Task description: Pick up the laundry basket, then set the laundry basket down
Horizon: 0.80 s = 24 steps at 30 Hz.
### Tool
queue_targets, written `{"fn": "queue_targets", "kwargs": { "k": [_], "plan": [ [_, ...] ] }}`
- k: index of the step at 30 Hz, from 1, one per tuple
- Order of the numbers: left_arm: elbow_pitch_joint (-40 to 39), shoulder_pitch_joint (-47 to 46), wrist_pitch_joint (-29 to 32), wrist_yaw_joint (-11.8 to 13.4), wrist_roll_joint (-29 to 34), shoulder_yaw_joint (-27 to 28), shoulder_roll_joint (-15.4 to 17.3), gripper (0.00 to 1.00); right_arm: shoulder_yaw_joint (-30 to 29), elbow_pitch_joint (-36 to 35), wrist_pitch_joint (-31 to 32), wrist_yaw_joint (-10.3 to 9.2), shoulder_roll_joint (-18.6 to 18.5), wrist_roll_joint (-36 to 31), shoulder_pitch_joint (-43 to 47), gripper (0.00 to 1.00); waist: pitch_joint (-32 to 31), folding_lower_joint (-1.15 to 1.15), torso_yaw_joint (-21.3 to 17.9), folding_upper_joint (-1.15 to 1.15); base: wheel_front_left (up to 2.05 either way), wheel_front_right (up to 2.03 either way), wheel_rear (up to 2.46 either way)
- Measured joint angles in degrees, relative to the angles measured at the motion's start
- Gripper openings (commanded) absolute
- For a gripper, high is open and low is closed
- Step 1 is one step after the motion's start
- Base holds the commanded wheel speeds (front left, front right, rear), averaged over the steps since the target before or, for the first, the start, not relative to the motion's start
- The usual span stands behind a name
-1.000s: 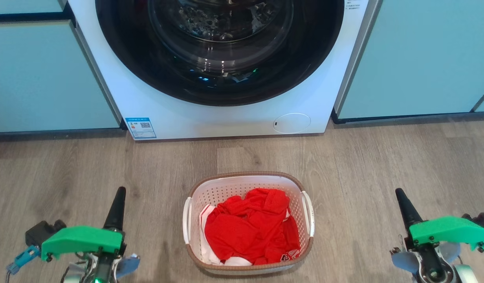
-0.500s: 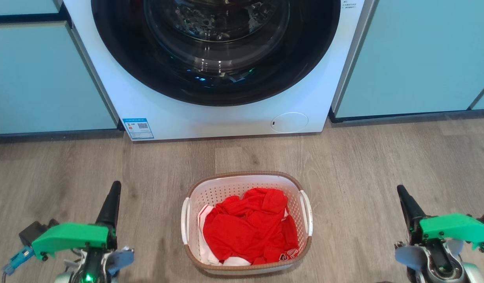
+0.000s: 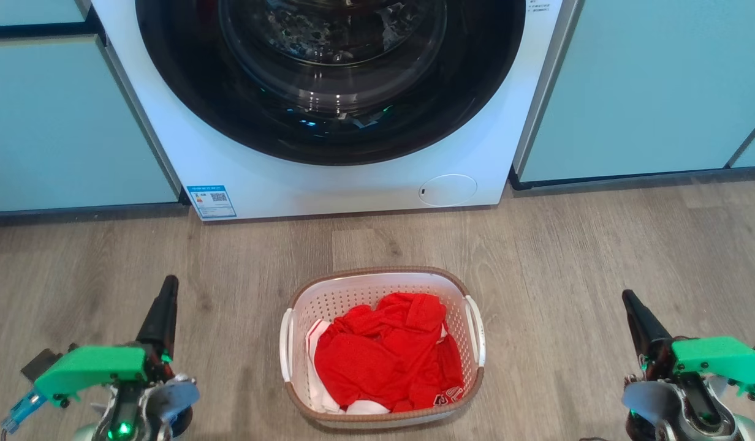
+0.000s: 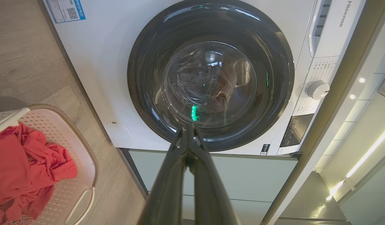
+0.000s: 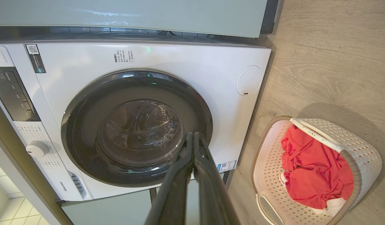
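Down at the lower left of the head view, my left gripper (image 3: 168, 286) has its two dark fingers pressed together into a single point. It grips nothing and touches nothing, and hangs above the wooden floor (image 3: 537, 245), well apart from the laundry basket (image 3: 377, 271). At the lower right, my right gripper (image 3: 630, 300) is the same: fingers flat against each other, empty, over the floor and well clear of the basket's right handle (image 3: 477, 327).

Along the left wrist view my fingers (image 4: 167, 187) meet at their tips with no gap and point toward the dark round door of the washer (image 4: 102, 62). The basket lies off to one side. The right wrist view gives the matching picture, with both fingers closed tip to tip against the door and the basket off at the edge.

The laundry basket stands upright on the floor between my two grippers, in front of the washer, with a strip of floor between them. Red clothing (image 3: 386, 355) lies bunched inside it, with a little white fabric showing beneath.
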Motion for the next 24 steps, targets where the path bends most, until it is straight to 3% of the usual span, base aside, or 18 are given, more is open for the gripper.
{"fn": "queue_targets", "kwargs": {
  "k": [4,24],
  "plan": [
    [0.20,-0.34,0.77,-0.48,-2.72,1.18,-0.05,0.00,-0.33,0.27,0.68,0.00,0.01,2.64,-0.25,0.00,0.02,0.00,-0.13,0.00,0.00,0.00,0.00],
    [0.27,-0.34,1.00,-0.48,-2.71,1.46,-0.22,0.00,-0.65,0.29,0.93,0.00,0.01,2.64,-1.08,0.00,0.01,0.00,-0.13,0.00,0.00,0.00,0.00]
  ]
}}
